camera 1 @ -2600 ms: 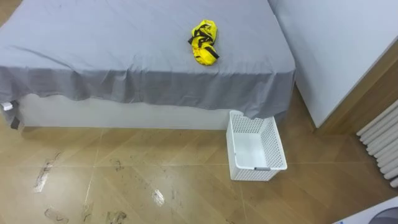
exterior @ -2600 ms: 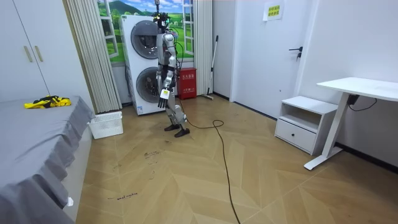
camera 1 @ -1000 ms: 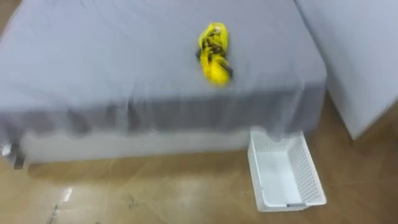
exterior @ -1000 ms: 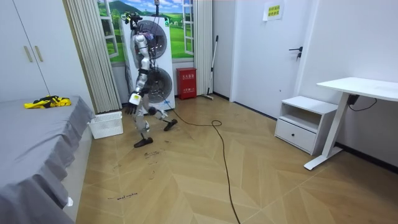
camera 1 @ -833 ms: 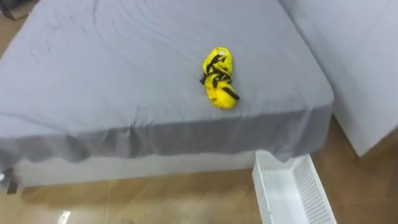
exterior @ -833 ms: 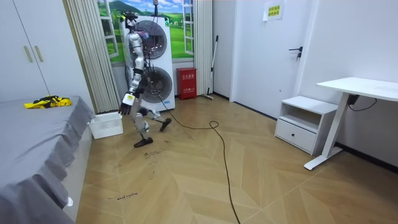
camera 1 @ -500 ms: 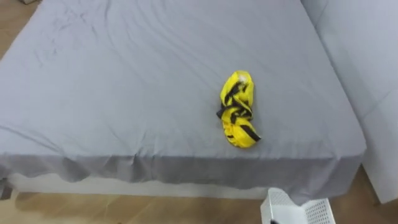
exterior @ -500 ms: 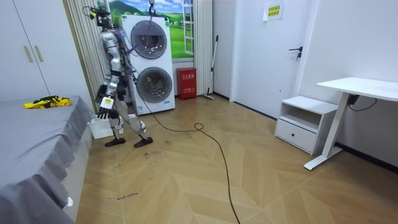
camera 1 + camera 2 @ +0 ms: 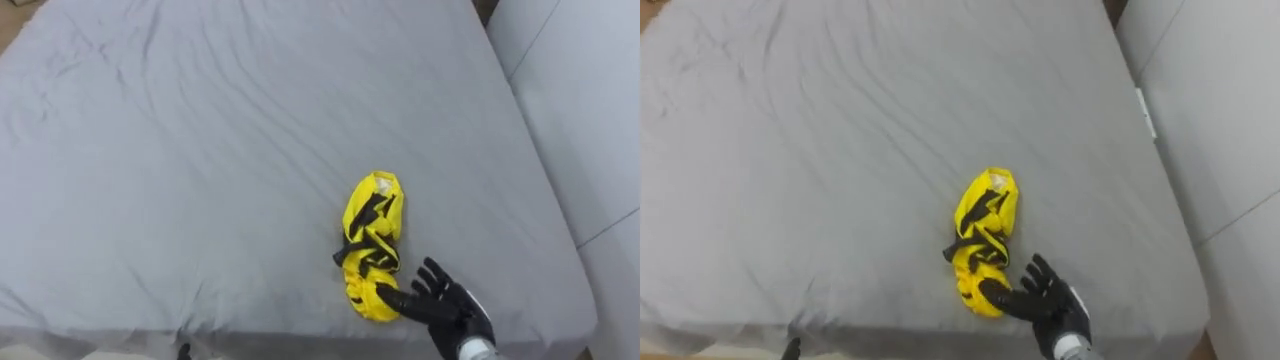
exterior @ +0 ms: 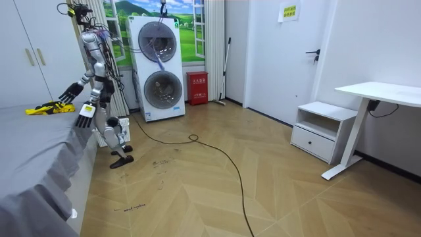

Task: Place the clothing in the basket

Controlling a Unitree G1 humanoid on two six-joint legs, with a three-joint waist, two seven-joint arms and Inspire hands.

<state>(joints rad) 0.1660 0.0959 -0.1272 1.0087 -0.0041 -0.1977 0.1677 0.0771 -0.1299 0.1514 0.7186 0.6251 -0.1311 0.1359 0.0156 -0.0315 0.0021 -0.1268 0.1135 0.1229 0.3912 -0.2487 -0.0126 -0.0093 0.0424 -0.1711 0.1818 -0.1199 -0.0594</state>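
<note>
Though the spread right hand (image 9: 452,308) hovers by the yellow-and-black garment (image 9: 371,240) on the bed (image 9: 200,150), nothing is grasped yet.

The sheet (image 9: 200,150) is matt, creased grey cloth; the clothes (image 9: 370,245) are smooth yellow-and-black fabric; the right hand (image 9: 450,308) looks matt black plastic; the floor (image 10: 263,191), glossy wood.

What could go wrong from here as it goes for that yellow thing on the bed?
The open right hand is at just the near end of the yellow garment, so it may grab a loose fold or the grey sheet. A nudge could push it off the edge.
</note>
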